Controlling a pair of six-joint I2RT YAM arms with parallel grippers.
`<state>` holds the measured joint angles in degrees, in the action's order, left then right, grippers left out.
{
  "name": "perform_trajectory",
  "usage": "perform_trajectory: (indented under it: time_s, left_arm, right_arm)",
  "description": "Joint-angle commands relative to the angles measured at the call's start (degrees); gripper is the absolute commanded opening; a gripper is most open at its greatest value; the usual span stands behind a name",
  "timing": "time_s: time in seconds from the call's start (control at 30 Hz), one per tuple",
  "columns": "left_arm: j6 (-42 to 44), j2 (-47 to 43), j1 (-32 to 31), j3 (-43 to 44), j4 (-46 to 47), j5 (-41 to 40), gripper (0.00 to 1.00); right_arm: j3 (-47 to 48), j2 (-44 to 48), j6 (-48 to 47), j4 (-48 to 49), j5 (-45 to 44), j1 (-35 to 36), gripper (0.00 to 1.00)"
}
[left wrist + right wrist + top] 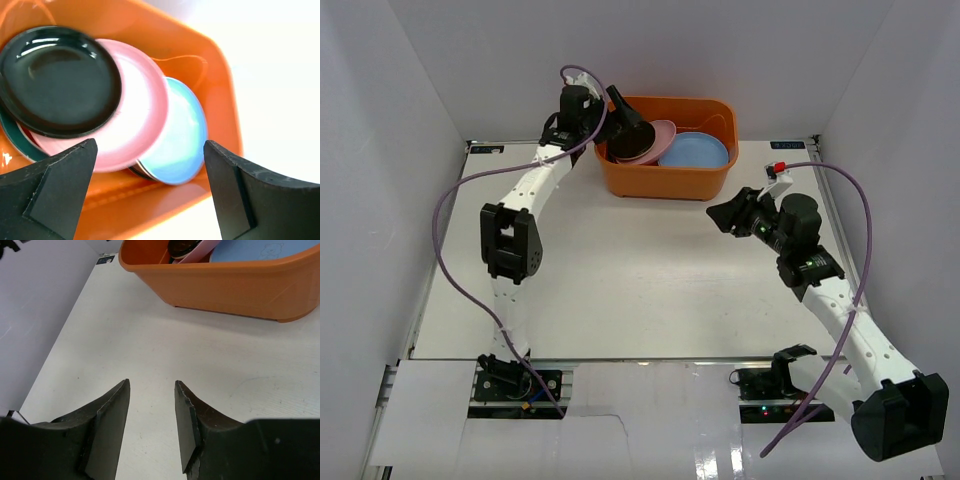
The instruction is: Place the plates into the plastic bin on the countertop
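Note:
The orange plastic bin (670, 180) stands at the back middle of the white countertop (620, 280). In it lie a glossy black plate (625, 148), a pink plate (660, 135) and a light blue plate (698, 150), overlapping and tilted. My left gripper (632, 122) hangs open and empty over the bin's left end. In the left wrist view my left gripper (150, 145) is above the black plate (60, 80), pink plate (135, 115) and blue plate (182, 135). My right gripper (728, 215) is open and empty, well above the countertop in front of the bin (225, 280).
White walls enclose the countertop on three sides. Purple cables loop off both arms. A small red-topped fitting (780, 167) sits on the right arm's wrist. The left arm's elbow (510, 240) stands over the left side. A dark-rimmed plate edge (15, 142) shows under the pink one.

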<state>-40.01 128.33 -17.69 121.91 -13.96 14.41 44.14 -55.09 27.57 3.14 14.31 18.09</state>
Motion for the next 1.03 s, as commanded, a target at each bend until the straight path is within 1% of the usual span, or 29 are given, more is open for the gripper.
perform_trajectory:
  time_s: [0.0,0.03,0.07,0.1,0.13,0.17,0.2,0.23,0.27,0.3,0.33,0.37,0.4,0.43,0.47,0.5,0.53,0.57,0.6,0.63,0.67,0.73,0.77,0.9,1.0]
  left_arm:
    - [3.3,-14.1,-0.2,-3.6,2.4,2.2,0.98]
    - [4.2,-16.4,-0.7,-5.5,2.9,2.1,0.98]
    - [4.6,-18.8,-0.8,-10.3,3.3,2.0,0.98]
    - [4.9,-24.0,-1.1,-13.0,4.1,1.4,0.98]
    - [5.2,-26.8,-1.6,-16.0,4.6,1.0,0.97]
    - [5.6,-29.6,-1.9,-22.1,5.2,0.9,0.97]
    - [5.9,-35.5,-2.2,-25.3,6.3,1.4,0.98]
    - [6.3,-38.5,-2.8,-28.5,6.7,1.7,0.98]
    - [7.3,-41.6,-3.1,-31.8,6.9,2.1,0.98]
    - [7.8,-48.1,-3.7,-38.6,7.3,2.7,0.98]
    - [8.4,-51.5,-3.9,-42.0,7.3,3.1,0.98]
    - [9.0,-54.8,-3.9,-45.2,7.1,3.3,0.98]
    - [9.6,-58.3,-4.0,-51.4,6.2,3.4,0.98]
    - [10.5,-65.0,-4.0,-54.0,5.2,3.3,0.98]
    - [11.3,-68.1,-4.0,-56.3,3.7,3.3,0.98]
    - [12.5,-71.2,-4.1,-60.2,-0.1,2.7,0.98]
    - [12.9,-76.7,-4.0,-61.8,-2.2,0.7,0.98]
    - [13.2,-79.4,-4.0,-63.3,-6.5,-0.5,0.98]
    - [13.7,-82.0,-4.0,-64.8,-8.5,-1.7,0.98]
    - [14.1,-87.1,-4.0,-67.6,-10.1,-3.1,0.98]
    - [14.4,-89.6,-4.0,-69.1,-13.0,-3.8,0.98]
    - [14.4,-94.3,-4.0,-73.3,-15.1,-5.7,0.98]
    - [14.4,-98.4,-4.0,-74.5,-16.4,-6.8,0.98]
    - [14.5,-103.3,-4.0,-77.4,-17.9,-7.6,0.98]
    - [14.4,-102.2,-4.0,-75.7,-18.1,-8.1,0.98]
  right_arm:
    - [2.0,1.6,-0.1,2.2,-0.7,0.5,0.48]
    - [2.0,2.3,-0.1,2.1,-0.8,0.5,0.51]
    - [2.1,2.7,0.0,1.8,-0.9,0.5,0.53]
    - [2.4,3.1,0.1,1.6,-1.5,0.5,0.55]
    - [2.5,4.3,0.1,1.3,-1.5,0.6,0.61]
    - [2.6,4.7,0.2,1.0,-1.6,0.6,0.64]
    - [2.8,5.3,0.3,0.7,-1.5,0.6,0.68]
    - [3.2,6.4,0.2,0.3,-1.3,0.7,0.79]
    - [3.6,6.8,0.0,-0.1,-1.2,0.8,0.83]
    - [4.0,7.4,-0.2,-1.5,-1.5,0.7,0.93]
    - [4.7,8.5,-1.2,-2.3,-1.6,0.7,0.9]
    - [5.2,9.0,-1.7,-3.0,-2.1,0.8,0.9]
    - [5.5,9.6,-2.7,-6.4,-3.8,0.8,0.9]
    - [5.9,10.9,-4.2,-7.8,-5.1,0.9,0.9]
    - [5.8,11.6,-5.3,-8.8,-6.3,0.8,0.9]
    - [5.3,12.4,-6.3,-10.0,-8.2,0.8,0.9]
    - [4.5,14.2,-7.0,-10.8,-9.8,0.9,0.9]
    - [3.1,15.2,-7.7,-11.9,-11.2,0.8,0.9]
    - [2.5,16.4,-7.7,-13.2,-13.9,0.8,0.9]
    - [1.9,18.7,-7.7,-15.5,-16.0,0.8,0.9]
    - [0.1,19.9,-7.4,-15.8,-16.6,0.8,0.9]
    - [-2.2,24.0,-7.5,-14.5,-16.1,0.8,0.9]
    - [-3.9,25.1,-7.5,-14.3,-16.1,0.8,0.9]
    - [-5.1,29.4,-7.6,-15.1,-16.2,0.8,0.9]
    - [-4.9,30.6,-7.7,-15.4,-15.2,0.8,0.9]
